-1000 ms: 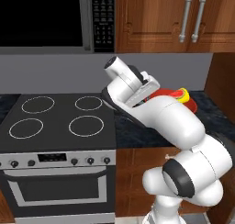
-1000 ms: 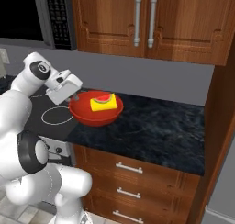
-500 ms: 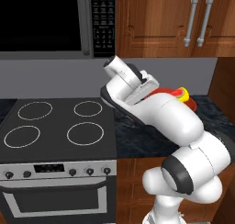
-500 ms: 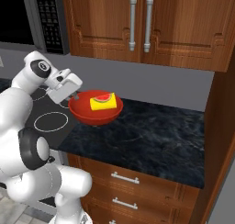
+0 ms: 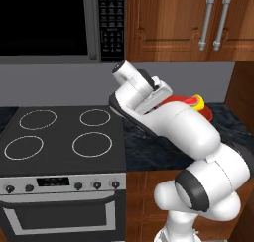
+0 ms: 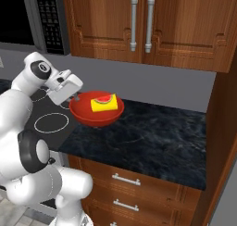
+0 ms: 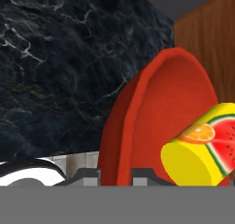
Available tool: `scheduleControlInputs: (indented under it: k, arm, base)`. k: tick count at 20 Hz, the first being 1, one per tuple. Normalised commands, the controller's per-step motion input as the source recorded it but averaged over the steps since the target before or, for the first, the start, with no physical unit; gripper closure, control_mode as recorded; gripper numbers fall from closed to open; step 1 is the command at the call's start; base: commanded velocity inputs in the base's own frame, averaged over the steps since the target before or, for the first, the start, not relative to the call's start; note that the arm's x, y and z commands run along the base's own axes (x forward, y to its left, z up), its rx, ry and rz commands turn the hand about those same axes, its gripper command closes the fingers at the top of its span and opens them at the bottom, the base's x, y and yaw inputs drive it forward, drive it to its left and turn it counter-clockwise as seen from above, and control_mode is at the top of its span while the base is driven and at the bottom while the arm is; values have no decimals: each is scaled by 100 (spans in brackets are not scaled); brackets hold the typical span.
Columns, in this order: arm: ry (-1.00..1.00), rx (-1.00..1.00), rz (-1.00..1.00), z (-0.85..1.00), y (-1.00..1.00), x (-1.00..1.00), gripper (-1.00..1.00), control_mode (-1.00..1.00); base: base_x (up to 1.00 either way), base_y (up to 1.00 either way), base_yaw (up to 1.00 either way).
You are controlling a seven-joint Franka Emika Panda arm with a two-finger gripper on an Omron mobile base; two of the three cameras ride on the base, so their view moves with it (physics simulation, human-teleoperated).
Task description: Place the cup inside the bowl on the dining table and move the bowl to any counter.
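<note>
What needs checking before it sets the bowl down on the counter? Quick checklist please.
1. Cup inside the bowl: ok, it lies on its side in it.
2. Gripper holding the bowl: ok, fingers pinch its rim on either side.
3. Bowl over the counter: ok, it hangs above the black stone near the stove.
4. Bowl resting on the counter: not ok, it looks lifted above it.
5. Landing spot free: ok, bare stone to the bowl's right.
6. Bowl level: cannot tell exactly.
</note>
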Motion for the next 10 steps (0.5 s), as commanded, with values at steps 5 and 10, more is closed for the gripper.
scheduleControlInputs:
  k: [5, 10]
  arm:
    - [0, 0, 0, 0, 0, 0, 100, 100]
    - [0, 0, 0, 0, 0, 0, 100, -100]
  base:
    - [0, 0, 0]
    - [0, 0, 0]
